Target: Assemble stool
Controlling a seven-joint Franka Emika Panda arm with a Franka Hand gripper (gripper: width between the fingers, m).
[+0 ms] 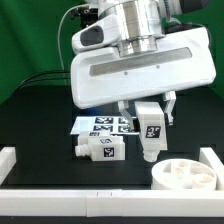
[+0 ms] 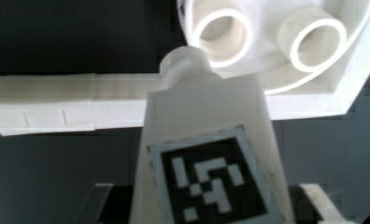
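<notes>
A leg (image 1: 150, 130) is clamped in the claw (image 1: 148, 112), peg down, near the seat (image 1: 186, 181); insertion is in hand, and alignment over a socket (image 2: 223, 38) is needed next.

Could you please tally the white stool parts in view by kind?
Round thick white plastic disc seat: 1
Chunky white plastic block legs: 2, one in the hand, one lying loose
Total: 3 that I can tell apart

You see the upright leg (image 1: 150, 130) just behind the seat (image 1: 186, 178), the lying leg (image 1: 101, 149) to the exterior view's left of it, the marker board (image 1: 95, 122) farther behind both.
</notes>
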